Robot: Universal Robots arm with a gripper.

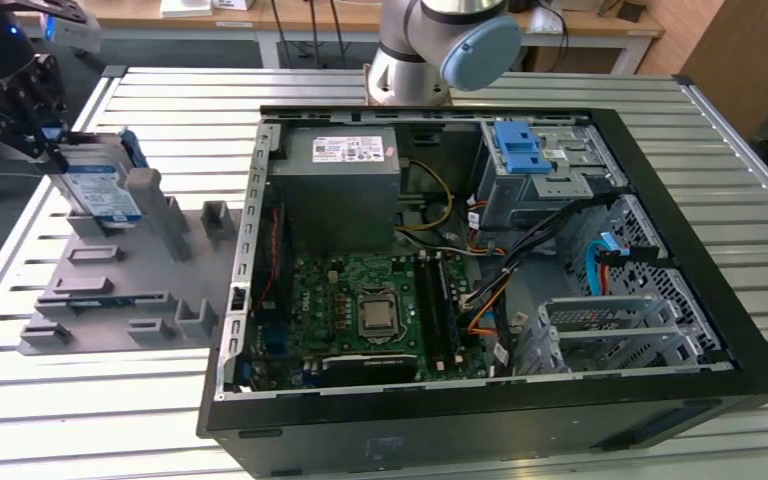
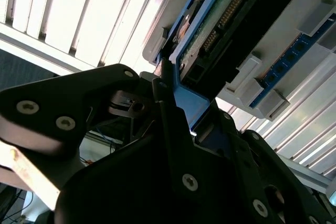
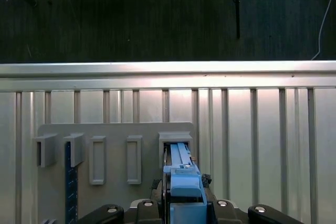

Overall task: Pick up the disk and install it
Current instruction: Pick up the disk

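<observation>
Slatted metal counter (image 1: 157,400) is carrying everything we are logging, with dark floor lying beyond its edge.

At the exterior view's left, we are seeing the black gripper (image 1: 51,145) reaching down over a grey fixture tray (image 1: 104,290) with raised slots. The disk (image 1: 101,190) is standing on edge in a slot at the tray's far corner, leaning slightly and showing its white-and-blue label.

We are reading the gripper as clamping the disk by its blue carrier frame (image 3: 184,179). In the first wrist view that frame is sitting between the black fingers (image 3: 166,198), with its far end sitting inside the slot. In the second wrist view one finger is pressing against the blue edge, and the drive's green circuit board (image 2: 210,30) is showing beyond it.

Moving right, an open computer case (image 1: 704,300) is lying on its side just beside the tray. Inside we are noting a grey power-supply box (image 1: 337,190), then a green motherboard (image 1: 357,310) nearer the camera. A bare blue latch (image 1: 524,150) is sitting on a drive cage toward the far right. The arm's base (image 1: 424,50) is standing behind the case.
</observation>
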